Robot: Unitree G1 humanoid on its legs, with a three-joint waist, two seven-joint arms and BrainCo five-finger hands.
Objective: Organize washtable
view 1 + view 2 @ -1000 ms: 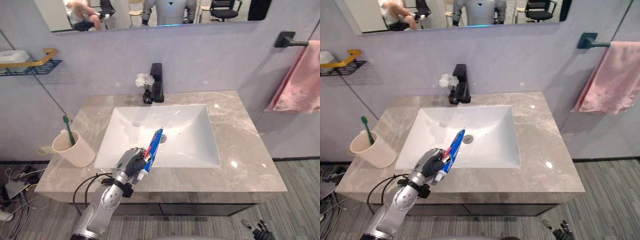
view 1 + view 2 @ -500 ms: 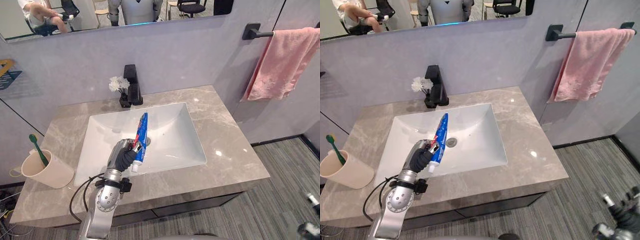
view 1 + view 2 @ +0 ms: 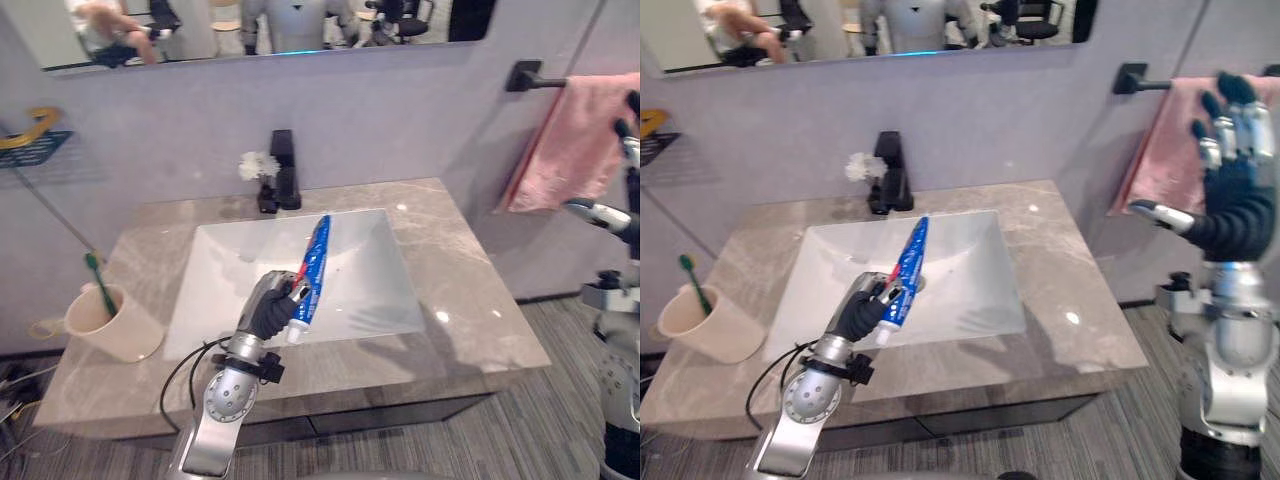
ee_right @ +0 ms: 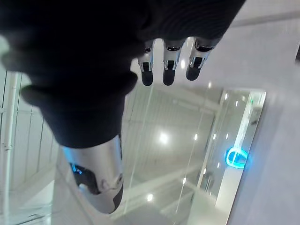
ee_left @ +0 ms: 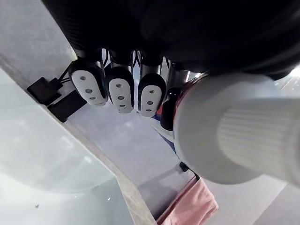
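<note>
My left robot hand [image 3: 266, 312] grips the toothpaste tube [image 3: 314, 262], cap toward me, tail toward the faucet [image 3: 285, 172]; the cup [image 3: 112, 330] sits to its left.

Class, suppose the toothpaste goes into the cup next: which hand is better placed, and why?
The left, probably. The left hand grips the toothpaste above the sink, and the cup stands on the counter on that side. The right hand is raised, open, over by the towel.
</note>
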